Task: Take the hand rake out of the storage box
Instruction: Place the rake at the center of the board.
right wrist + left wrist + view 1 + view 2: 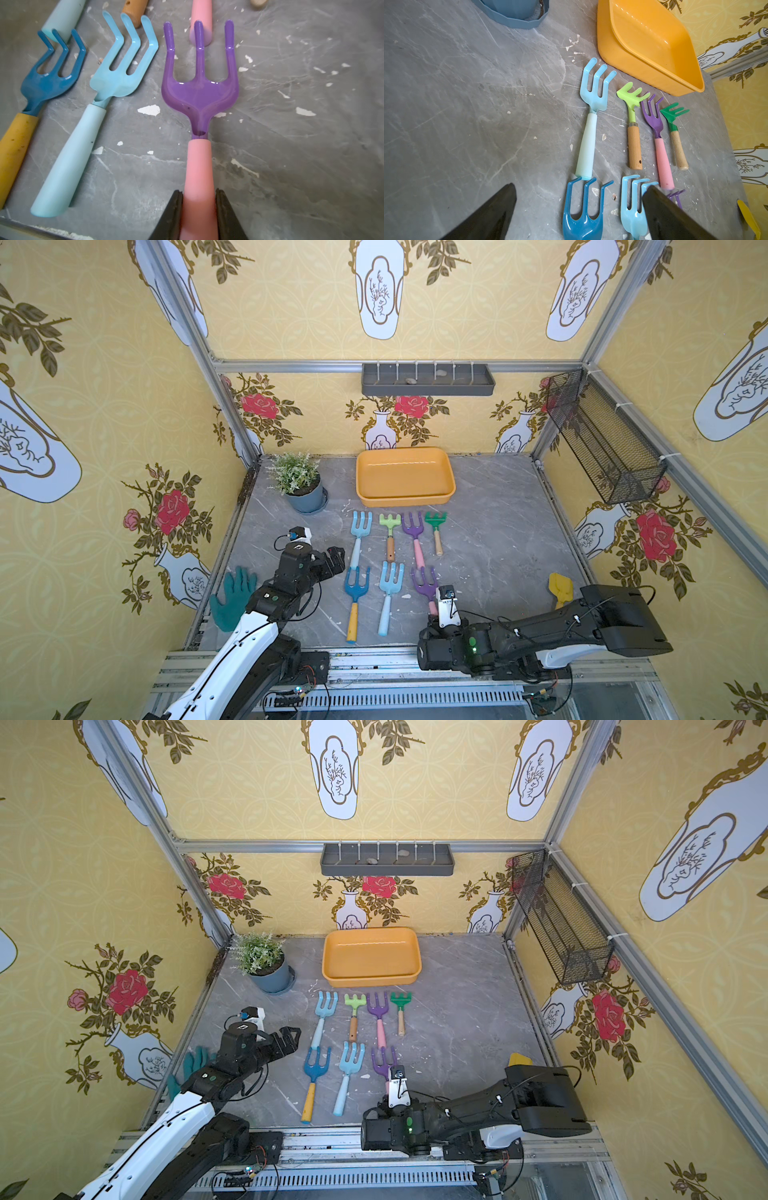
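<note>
Gripping purple rake (pixel 199 93) by pink handle with right hand (pixel 199 193), apparently lining it up on desk (pixel 498 531) outside box (pixel 405 499); holding left hand (pixel 336 558) wide open.

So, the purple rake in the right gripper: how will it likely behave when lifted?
Probably stiff: the purple rake has a glossy head that looks rigid. It may droop head-first, since the right gripper pinches the pink handle well back from the head. The smooth, tapered handle could slip.
</note>
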{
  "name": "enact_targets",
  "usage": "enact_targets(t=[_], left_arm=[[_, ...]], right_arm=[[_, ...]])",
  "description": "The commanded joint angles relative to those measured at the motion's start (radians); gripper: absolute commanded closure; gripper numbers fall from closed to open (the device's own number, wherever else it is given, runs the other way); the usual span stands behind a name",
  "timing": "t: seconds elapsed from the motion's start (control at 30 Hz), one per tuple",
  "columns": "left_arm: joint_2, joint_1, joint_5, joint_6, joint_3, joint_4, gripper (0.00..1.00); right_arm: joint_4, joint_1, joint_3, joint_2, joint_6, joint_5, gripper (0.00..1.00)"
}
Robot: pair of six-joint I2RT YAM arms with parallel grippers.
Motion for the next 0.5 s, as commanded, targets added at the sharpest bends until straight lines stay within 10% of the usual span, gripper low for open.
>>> enact_targets(t=[0.0, 0.3, 0.47], left_arm=[[-0.004, 0.002, -0.011, 0.002, -0.004, 0.002, 0.0], [-0.006, 0.002, -0.008, 0.002, -0.005, 0.004, 0.0], [-0.007, 0.001, -0.006, 0.002, -0.008, 0.006, 0.0]], right_arm=[[0.037, -0.021, 0.023, 0.034, -0.019, -0.042, 1.0], [0.109, -0.086, 0.026, 0.101, -0.027, -0.101, 1.0], [0.132, -0.097, 0.017, 0.107, -0.025, -0.107, 0.73]])
